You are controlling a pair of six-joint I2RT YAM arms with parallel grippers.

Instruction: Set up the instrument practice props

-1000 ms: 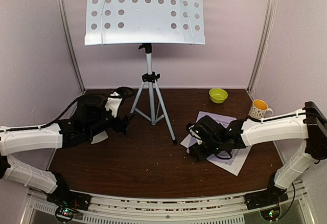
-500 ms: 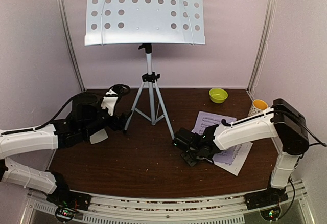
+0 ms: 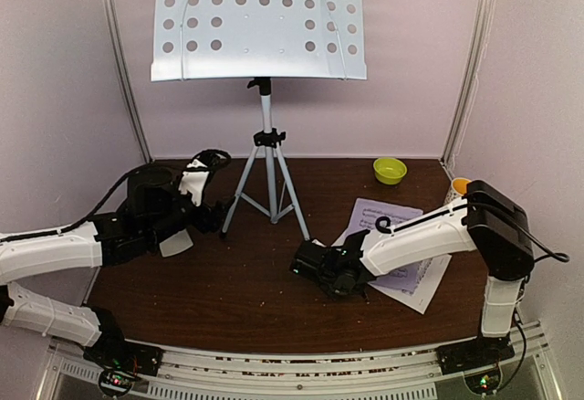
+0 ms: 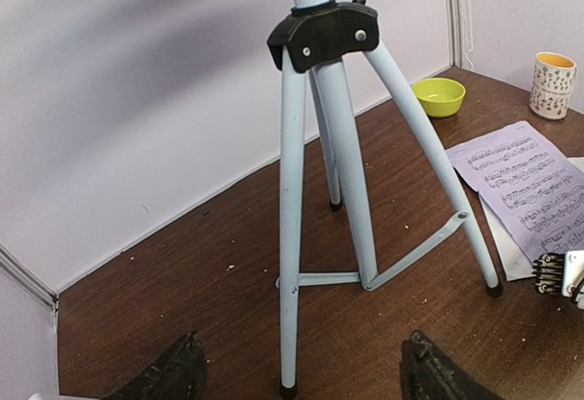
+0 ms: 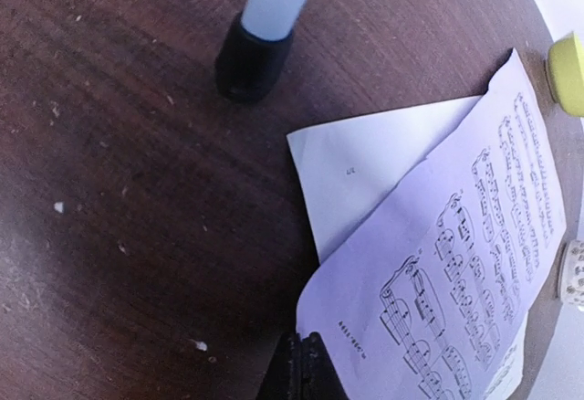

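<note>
The pale perforated music stand (image 3: 260, 21) rises on its silver tripod (image 3: 267, 172) at the back centre. Two sheet-music pages (image 3: 401, 277) lie overlapping on the table at the right. In the right wrist view the upper page partly covers another printed one (image 5: 374, 172). My right gripper (image 3: 303, 268) sits low at their left corner, near a tripod foot (image 5: 251, 62). It (image 5: 306, 363) is shut, its tips touching the upper page's edge; a pinch on the paper does not show. My left gripper (image 4: 301, 373) is open, either side of a tripod leg (image 4: 290, 236), not touching it.
A yellow-green bowl (image 3: 390, 170) and a patterned mug (image 4: 554, 85) stand at the back right. A pale grey shape (image 3: 173, 243) lies partly hidden under my left arm. Metal frame posts and pale walls close in the sides and back.
My right arm has slid left across the pages toward the tripod foot and its jaws have shut. The left arm has hardly moved and stays open.
</note>
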